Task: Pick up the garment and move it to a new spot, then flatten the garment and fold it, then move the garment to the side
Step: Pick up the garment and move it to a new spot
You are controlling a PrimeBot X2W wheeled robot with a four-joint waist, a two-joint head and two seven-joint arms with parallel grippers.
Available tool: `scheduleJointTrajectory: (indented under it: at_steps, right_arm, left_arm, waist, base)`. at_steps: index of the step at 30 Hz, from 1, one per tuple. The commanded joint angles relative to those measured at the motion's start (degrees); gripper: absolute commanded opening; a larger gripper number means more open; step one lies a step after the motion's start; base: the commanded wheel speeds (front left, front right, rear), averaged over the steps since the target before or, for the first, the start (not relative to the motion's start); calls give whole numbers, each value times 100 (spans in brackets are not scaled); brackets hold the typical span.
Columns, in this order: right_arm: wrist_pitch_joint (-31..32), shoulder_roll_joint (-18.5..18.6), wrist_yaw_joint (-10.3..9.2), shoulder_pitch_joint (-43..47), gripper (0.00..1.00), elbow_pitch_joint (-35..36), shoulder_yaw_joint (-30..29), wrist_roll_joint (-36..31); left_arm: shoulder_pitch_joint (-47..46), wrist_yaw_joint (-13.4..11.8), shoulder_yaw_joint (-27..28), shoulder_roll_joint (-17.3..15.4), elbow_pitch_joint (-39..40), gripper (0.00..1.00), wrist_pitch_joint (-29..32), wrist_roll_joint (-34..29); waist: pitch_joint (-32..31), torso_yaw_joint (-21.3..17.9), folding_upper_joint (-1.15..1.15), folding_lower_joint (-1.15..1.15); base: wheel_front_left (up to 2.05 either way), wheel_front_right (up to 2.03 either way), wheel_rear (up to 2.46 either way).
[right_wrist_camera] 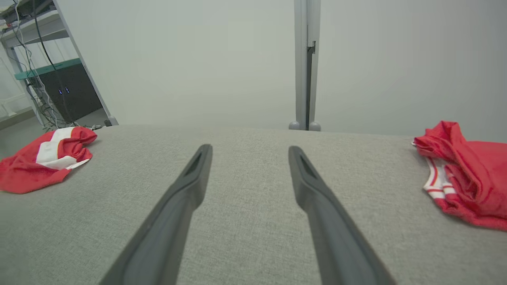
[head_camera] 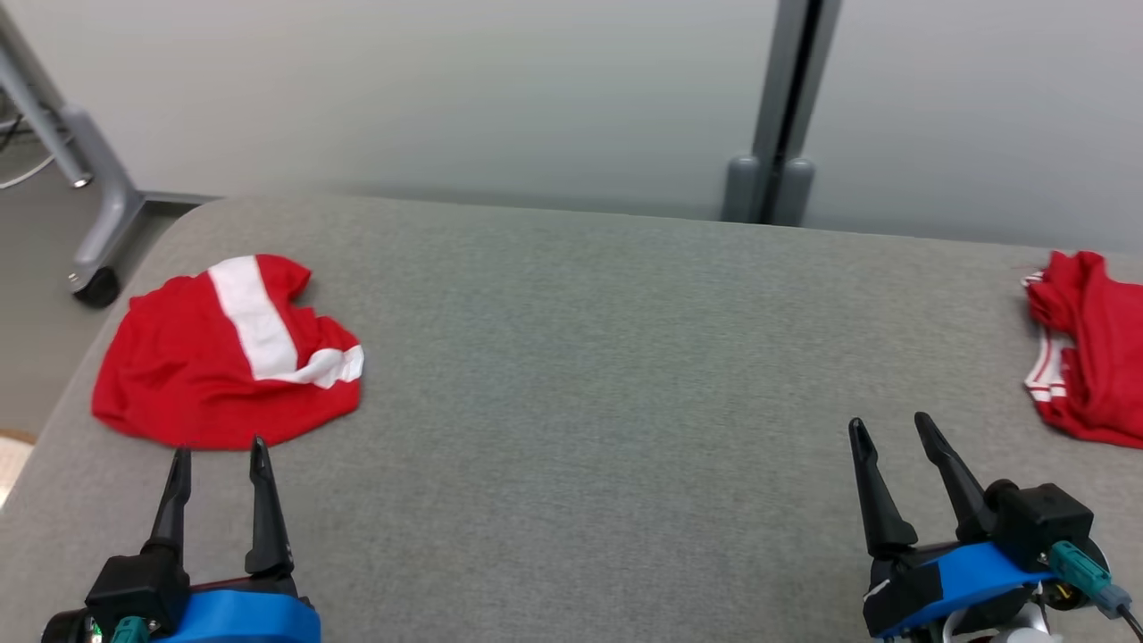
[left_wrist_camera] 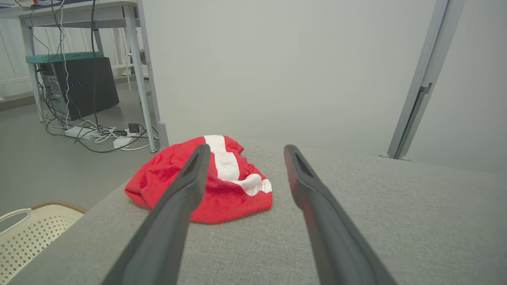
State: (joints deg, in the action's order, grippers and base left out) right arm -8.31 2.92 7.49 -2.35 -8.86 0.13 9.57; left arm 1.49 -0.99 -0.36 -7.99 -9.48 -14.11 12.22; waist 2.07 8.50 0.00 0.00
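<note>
We see a red garment with a white band [head_camera: 205,375] lying crumpled on the far left of the grey cloth-covered table [head_camera: 580,357], close to the rounded left corner and not spread flat; the white band runs across its top and curls down toward its right edge. Our left claw [head_camera: 220,446] sits just on the near side of it, fingers spread wide and pointing at its near hem, with nothing between them. In the left wrist view the left claw [left_wrist_camera: 246,147] looks along the table at the same garment [left_wrist_camera: 229,198], whose heap lies mostly behind the left finger [left_wrist_camera: 186,186]; we cannot tell whether the fingertip touches the cloth. Our right claw [head_camera: 889,419] is well apart from it, low on the right side of the table, its fingers likewise spread and holding nothing, over bare grey cloth. A second red garment [head_camera: 1094,348], bunched up with thin white trim showing at its left side, lies at the table's right edge, near the right claw but not touching it. The right wrist view shows the right claw [right_wrist_camera: 249,146] facing open tabletop, the banded garment [right_wrist_camera: 31,170] far to the left and the second garment [right_wrist_camera: 471,178] to the right. A pale basket [left_wrist_camera: 23,233] stands on the floor beside the table's left edge.
</note>
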Motion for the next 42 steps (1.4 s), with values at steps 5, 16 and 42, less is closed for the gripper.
scheduleJointTrajectory:
  at_steps: [5,16,42]
  right_arm:
    - [8,-1,1,-161,100,0,-4,-76]
    - [30,1,2,-321,100,-43,83,-133]
    - [309,103,2,-787,100,594,-47,-522]
  left_arm:
    - [-49,-59,80,-41,48,100,-7,76]
    - [5,-157,216,-65,68,100,-60,177]
    - [-2449,-57,761,-1039,-378,100,178,542]
  waist:
    - [179,493,0,0]
    - [309,1072,0,0]
    - [1432,225,0,0]
  base:
    - [0,0,0]
    - [0,0,0]
    - [0,0,0]
